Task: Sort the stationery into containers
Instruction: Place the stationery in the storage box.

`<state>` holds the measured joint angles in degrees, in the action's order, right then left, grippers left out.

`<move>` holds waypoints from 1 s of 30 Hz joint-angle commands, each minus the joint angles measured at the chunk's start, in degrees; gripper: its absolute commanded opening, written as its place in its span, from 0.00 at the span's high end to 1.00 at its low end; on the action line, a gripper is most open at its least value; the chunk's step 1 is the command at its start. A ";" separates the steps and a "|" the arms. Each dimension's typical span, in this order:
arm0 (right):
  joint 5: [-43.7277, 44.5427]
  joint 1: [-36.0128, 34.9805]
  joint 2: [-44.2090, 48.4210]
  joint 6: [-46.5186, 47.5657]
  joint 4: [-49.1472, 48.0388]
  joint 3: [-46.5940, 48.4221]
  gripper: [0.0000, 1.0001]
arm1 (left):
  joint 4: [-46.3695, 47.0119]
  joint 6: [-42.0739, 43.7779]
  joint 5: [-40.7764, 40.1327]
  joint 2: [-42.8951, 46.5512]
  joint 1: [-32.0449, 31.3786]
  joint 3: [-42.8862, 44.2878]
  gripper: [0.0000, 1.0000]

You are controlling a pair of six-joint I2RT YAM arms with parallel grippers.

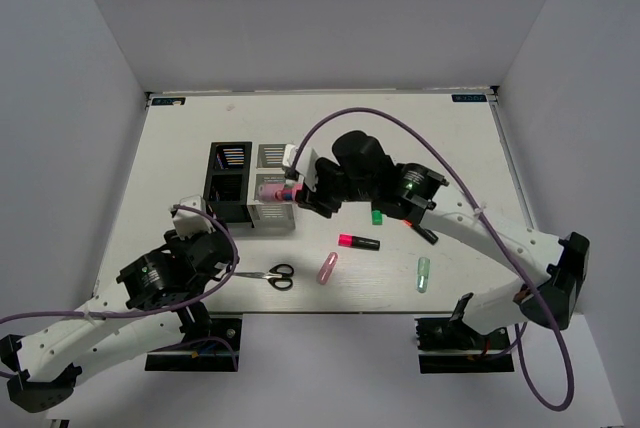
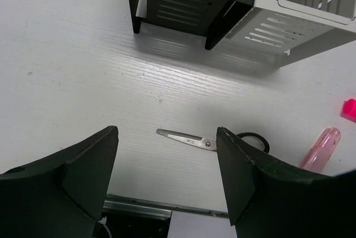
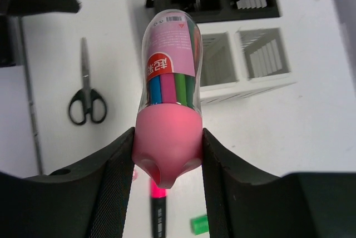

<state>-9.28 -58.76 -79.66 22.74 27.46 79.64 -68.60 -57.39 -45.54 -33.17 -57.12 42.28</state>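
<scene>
While the right gripper [image 3: 167, 157] is clamped on the clear, pink-capped bottle of coloured pens, the bottle's long axis points at the white organizer [image 3: 250, 89], tip over its near compartment; can't tell if it's inside. Left gripper [image 2: 167, 143] apart, empty, above the scissors [image 2: 207, 143] on the tabletop [image 2: 72, 54]; handles partly hidden.

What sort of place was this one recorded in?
Probably a lab test cell, not a real desk: white table boxed in by plain white walls, scissors and a black organizer laid out.
</scene>
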 commanded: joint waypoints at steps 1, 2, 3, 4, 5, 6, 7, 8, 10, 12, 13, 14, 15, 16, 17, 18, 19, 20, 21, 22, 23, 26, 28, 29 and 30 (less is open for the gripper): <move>5.32 1.54 -3.38 5.63 -2.32 5.08 1.00 | -0.22 -0.27 -0.95 0.03 -0.18 1.93 0.18; 5.67 0.94 -4.53 6.60 -3.81 7.09 1.00 | -0.13 -0.27 -0.78 0.03 -0.18 2.19 0.18; 6.02 1.37 -6.46 7.74 -4.17 7.90 1.00 | 0.22 -0.10 -0.78 -0.14 -0.18 2.19 0.18; 7.16 1.37 -8.74 8.71 -4.52 8.86 1.00 | 0.13 0.17 -0.87 -0.23 -0.09 2.45 0.18; 7.60 1.54 -9.98 10.38 -4.96 11.13 1.00 | 0.13 0.08 -0.78 -0.32 -0.27 2.63 0.18; 8.13 2.15 -11.21 10.91 -6.36 12.11 1.00 | -0.04 0.17 -0.61 -0.32 -0.18 2.72 0.18; 9.01 2.33 -14.70 11.53 -6.63 14.21 1.00 | -0.31 0.26 -0.69 -0.41 -0.18 3.24 0.18; 9.01 2.60 -15.78 12.84 -6.89 15.45 1.00 | -0.22 0.26 -0.69 -0.32 -0.09 3.33 0.18; 9.01 3.74 -20.08 13.38 -5.40 20.20 1.00 | -0.84 0.17 -0.52 0.21 -0.27 3.59 0.18; 10.93 4.62 -22.11 14.78 -5.40 22.91 1.00 | -1.62 0.17 -0.78 0.64 -0.18 3.51 0.18; 11.47 4.88 -23.16 15.05 -5.58 23.45 1.00 | -1.89 0.08 -0.95 0.74 -0.18 3.51 0.18; 11.91 5.23 -24.04 15.40 -5.75 24.07 1.00 | -2.15 0.08 -1.13 0.91 -0.18 3.25 0.18; 12.26 5.41 -24.58 15.92 -5.41 25.29 1.00 | -2.33 -0.01 -1.22 1.61 -0.09 3.25 0.18; 12.53 6.02 -24.84 16.45 -4.88 26.35 1.00 | -2.50 -0.01 -1.31 1.79 -0.18 2.98 0.18; 12.97 6.11 -25.98 16.54 -4.61 27.23 1.00 | -2.68 -0.01 -1.48 2.05 -0.18 2.72 0.18; 13.06 6.29 -26.25 16.89 -3.83 27.59 1.00 | -2.59 -0.01 -1.48 2.14 -0.18 2.46 0.18; 13.06 6.73 -26.42 17.33 -3.21 28.20 1.00 | -2.59 -0.01 -1.48 2.40 -0.27 2.37 0.18; 12.71 6.91 -26.43 17.68 -3.21 27.86 1.00 | -2.68 0.08 -1.57 2.58 -0.18 1.84 0.18; 12.18 7.17 -26.25 18.21 -3.03 27.85 1.00 | -2.68 0.08 -1.57 2.58 -0.18 1.84 0.18; 11.66 7.43 -26.42 18.48 -2.86 27.77 1.00 | -2.51 0.08 -1.66 2.93 -0.18 1.58 0.18; 11.48 7.70 -26.60 19.09 -1.98 27.94 1.00 | -2.51 0.17 -1.66 2.76 -0.18 1.49 0.18; 8.07 8.49 -27.48 20.41 1.43 29.52 1.00 | -1.54 0.61 -1.66 2.58 -0.18 1.22 0.18; 6.29 8.58 -28.18 21.02 2.50 29.96 1.00 | -1.28 0.78 -1.31 2.32 -0.18 1.14 0.18; 5.85 8.75 -28.27 21.46 3.20 29.96 1.00 | -0.93 0.87 -1.31 2.06 -0.18 1.05 0.18; 4.98 8.93 -28.53 21.81 3.30 29.62 1.00 | -0.75 1.05 -0.87 1.97 -0.18 0.96 0.18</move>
<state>-0.89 -50.17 -107.53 42.26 30.17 106.43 -70.28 -56.42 -45.71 -30.65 -57.12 43.81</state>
